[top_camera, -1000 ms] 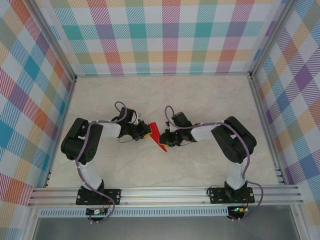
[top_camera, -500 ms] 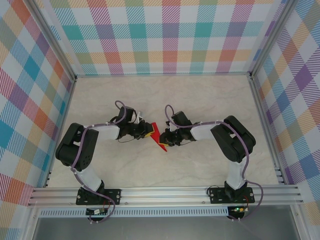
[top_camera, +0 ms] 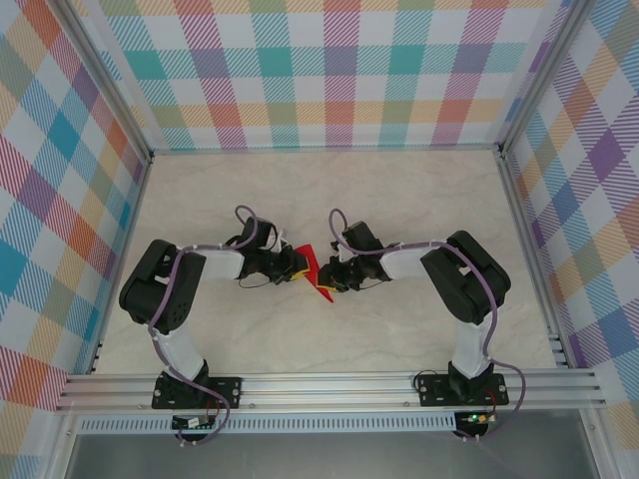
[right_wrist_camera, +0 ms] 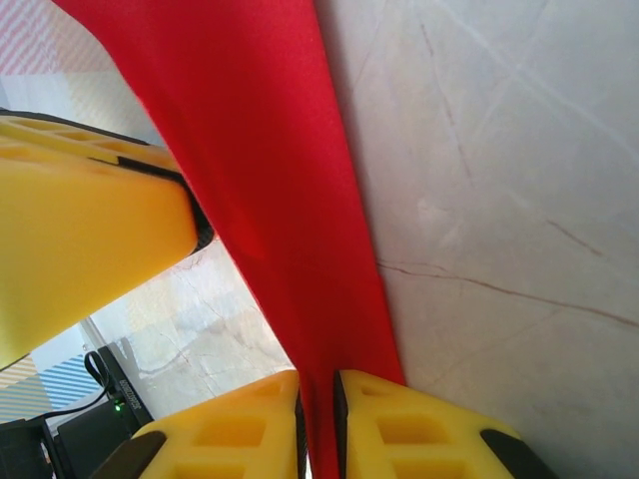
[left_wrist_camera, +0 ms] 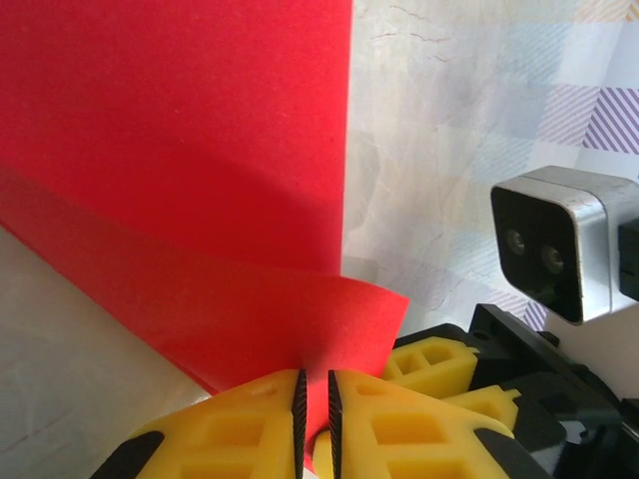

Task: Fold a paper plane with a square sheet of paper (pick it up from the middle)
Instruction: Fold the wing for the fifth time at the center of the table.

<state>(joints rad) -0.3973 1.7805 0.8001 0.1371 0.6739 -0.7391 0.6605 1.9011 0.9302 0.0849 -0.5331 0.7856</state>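
Observation:
The red sheet of paper (top_camera: 316, 269) is held up off the table between both grippers, folded and bowed. My left gripper (top_camera: 298, 263) is shut on its left edge. In the left wrist view the yellow pads pinch a curled flap of the paper (left_wrist_camera: 200, 180) at my left gripper (left_wrist_camera: 315, 404). My right gripper (top_camera: 333, 276) is shut on the right side. In the right wrist view the paper (right_wrist_camera: 270, 170) runs as a narrow strip down into my right gripper (right_wrist_camera: 318, 419). The two grippers nearly touch.
The marble-patterned table (top_camera: 399, 200) is walled by checked panels (top_camera: 329, 70) on three sides. An aluminium rail (top_camera: 329, 384) carrying the arm bases runs along the near edge. The right wrist's camera (left_wrist_camera: 554, 239) sits close ahead of my left gripper.
My left arm's elbow dipped outward and came back, and its gripper edged right toward the right gripper. The paper between them bunched narrower. The right arm stayed put.

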